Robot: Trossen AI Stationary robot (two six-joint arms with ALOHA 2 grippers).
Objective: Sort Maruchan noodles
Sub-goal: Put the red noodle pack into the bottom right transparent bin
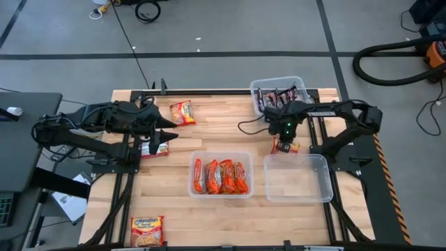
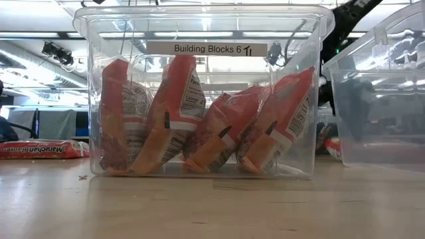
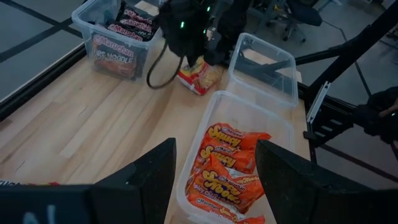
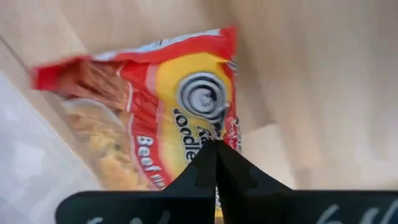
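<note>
A yellow-red Maruchan noodles packet (image 4: 155,106) lies beside the far rim of an empty clear bin (image 1: 296,178), and my right gripper (image 1: 284,141) stands over it, pointing down and shut on it. My left gripper (image 3: 214,180) hovers open above the table's left side, over another packet (image 1: 156,148). Several orange packets stand on edge in the middle bin (image 1: 221,174). Dark packets fill the far bin (image 1: 279,94). Loose packets lie flat on the table at the far left (image 1: 182,111) and near left (image 1: 146,231). My right gripper pinches the yellow-red packet between its two fingertips (image 4: 205,163), at the wrapper's side edge (image 4: 230,134). The fingers come from above, pointing down. I cannot tell whether the packet is clear of the table.
The three clear bins take up the middle and right of the wooden table. Bare wood lies between the left arm and the middle bin (image 1: 167,188). A cable (image 3: 155,74) hangs from the right arm near the far bin. Dark frame rails run along the table's edges.
</note>
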